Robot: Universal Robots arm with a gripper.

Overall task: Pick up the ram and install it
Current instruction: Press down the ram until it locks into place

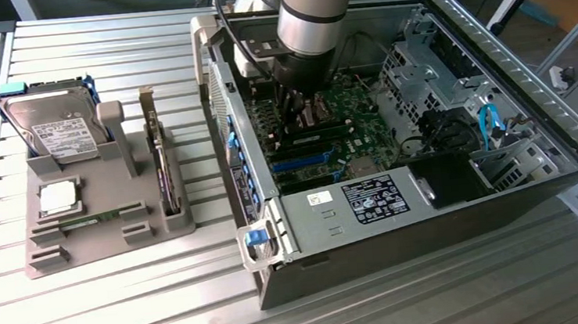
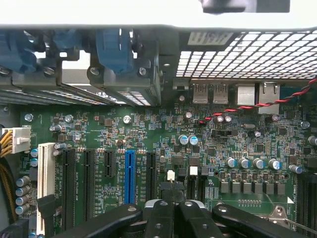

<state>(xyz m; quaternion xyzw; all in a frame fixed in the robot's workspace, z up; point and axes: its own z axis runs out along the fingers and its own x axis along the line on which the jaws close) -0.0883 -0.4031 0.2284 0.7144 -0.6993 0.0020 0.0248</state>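
The open PC case [image 1: 411,120] has the arm reaching down inside it, a metal wall close on one side of the claw [image 1: 303,106], so not much room to swing that way. Right under the claw is the green motherboard [image 2: 148,134], with a blue slot [image 2: 130,173] and black slots just ahead of the fingers [image 2: 163,218]. Claw is clenched tight, can't make out anything in it. The ram [image 1: 93,219], a thin green stick, sits well off to the side in the grey holder tray [image 1: 87,250] outside the case.
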